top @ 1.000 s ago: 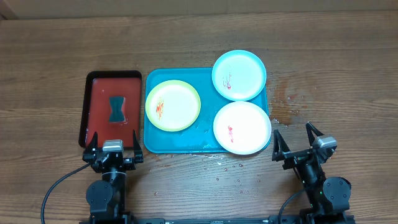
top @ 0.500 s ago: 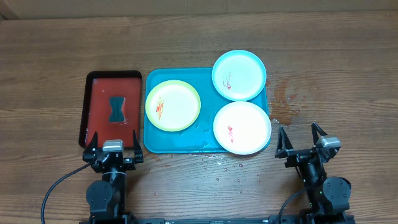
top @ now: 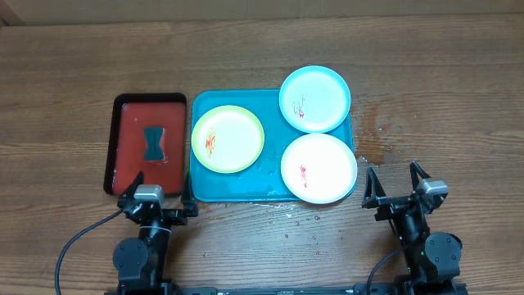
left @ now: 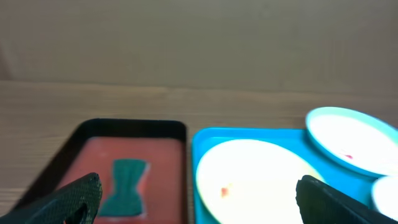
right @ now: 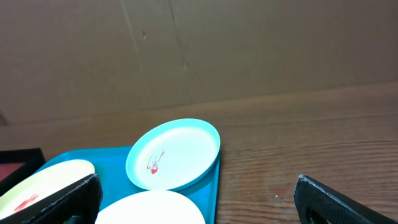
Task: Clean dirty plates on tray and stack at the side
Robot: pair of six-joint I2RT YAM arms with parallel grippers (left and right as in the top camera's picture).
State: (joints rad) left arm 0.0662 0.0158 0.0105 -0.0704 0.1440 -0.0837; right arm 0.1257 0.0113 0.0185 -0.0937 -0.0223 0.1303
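Left gripper has edged right above the wooden table, brown wall behind.

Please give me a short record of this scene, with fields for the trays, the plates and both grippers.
Blue tray: holds all three plates
Lime-green plate: left part of tray, orange-red smear
Cyan plate: far right corner, overhanging the rim, red marks
White plate: near right corner, red smear
Red tray: left of blue tray, teal sponge on it
Left gripper: jaws open, empty
Right gripper: jaws open, empty
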